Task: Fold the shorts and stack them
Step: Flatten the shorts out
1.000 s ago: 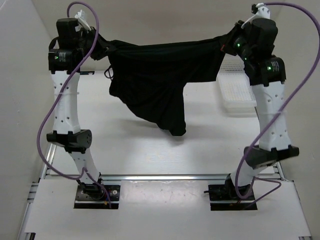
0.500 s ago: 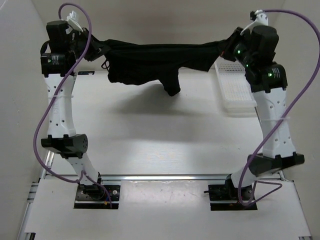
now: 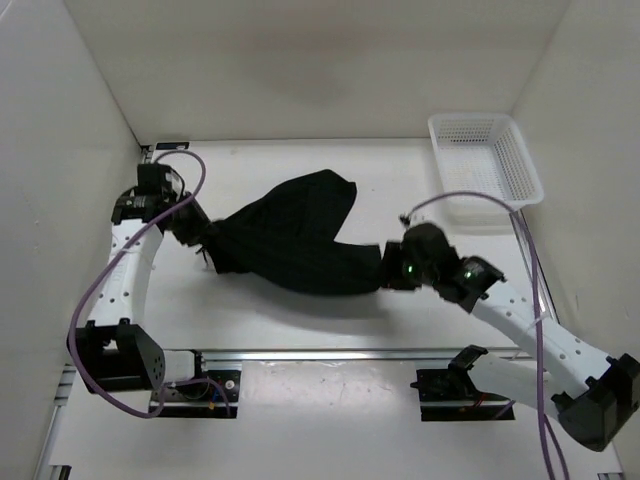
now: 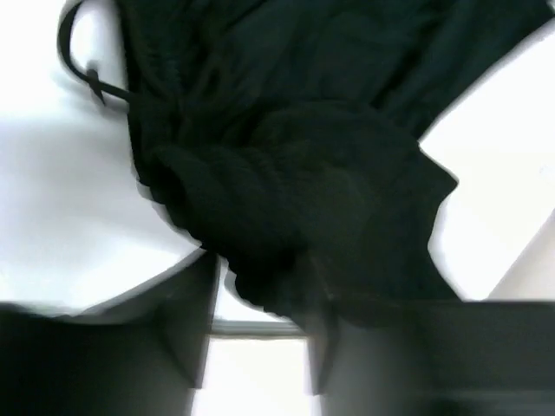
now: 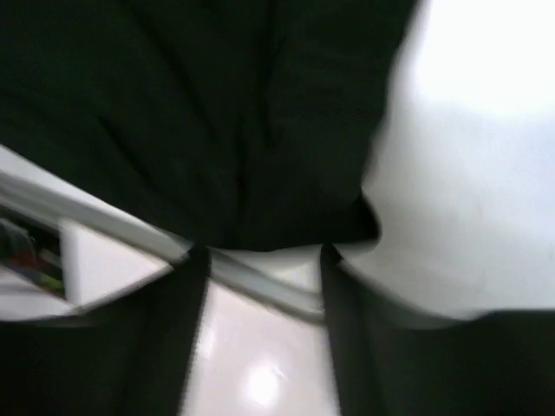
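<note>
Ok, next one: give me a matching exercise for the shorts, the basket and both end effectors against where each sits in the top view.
1. shorts
2. basket
3. left end effector
4. right end effector

A. far right corner
B. at the left end of the cloth
C. lying across the middle
D. at the right end of the cloth

Pairs: 1-C, 2-A, 3-B, 4-D

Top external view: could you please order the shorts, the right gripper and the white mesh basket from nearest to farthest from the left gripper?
1. Shorts: right at the left gripper, spreading toward the middle.
2. Right gripper: at the shorts' opposite, right end.
3. White mesh basket: far right corner.
</note>
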`<state>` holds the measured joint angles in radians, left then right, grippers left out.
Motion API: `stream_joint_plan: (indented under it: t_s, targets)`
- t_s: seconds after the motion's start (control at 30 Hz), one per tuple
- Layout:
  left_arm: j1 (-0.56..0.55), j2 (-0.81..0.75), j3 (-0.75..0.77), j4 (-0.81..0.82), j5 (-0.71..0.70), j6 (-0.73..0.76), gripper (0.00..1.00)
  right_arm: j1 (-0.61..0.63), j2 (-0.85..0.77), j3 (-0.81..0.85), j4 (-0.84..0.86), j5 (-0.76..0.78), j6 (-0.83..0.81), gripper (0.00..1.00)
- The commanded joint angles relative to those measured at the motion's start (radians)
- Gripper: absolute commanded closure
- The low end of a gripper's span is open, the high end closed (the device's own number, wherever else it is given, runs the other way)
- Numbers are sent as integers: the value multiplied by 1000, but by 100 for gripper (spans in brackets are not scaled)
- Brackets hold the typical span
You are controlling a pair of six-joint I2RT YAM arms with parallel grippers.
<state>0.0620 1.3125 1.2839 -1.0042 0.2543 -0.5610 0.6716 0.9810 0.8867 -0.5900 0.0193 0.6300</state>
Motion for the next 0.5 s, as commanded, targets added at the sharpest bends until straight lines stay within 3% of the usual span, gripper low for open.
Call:
stream_joint_plan:
  t_s: [0.0,0.03,0.1,0.13,0.27,0.37,0.47]
  targets:
    - [12,-105,-102,-16,-89,-49,42,138,-103,-128,-40,172,192,35]
    - [12,-116,-118,-28,-89,-50,1,158,-113,-129,-89,207,204,23]
    - [12,-116,-118,-40,-99,-50,1,169,-104,-129,-122,272,204,8]
    - [12,-107,-101,-53,-115,-50,1,169,-82,-97,-122,298,163,6]
    - [12,-81,21,-77,-179,-50,1,76,45,29,-98,364,34,6]
    - [12,-58,43,-77,-200,-40,2,-9,192,121,-26,285,-47,6]
    - [12,-6,43,-39,-237,-40,15,-73,385,234,7,138,-99,13]
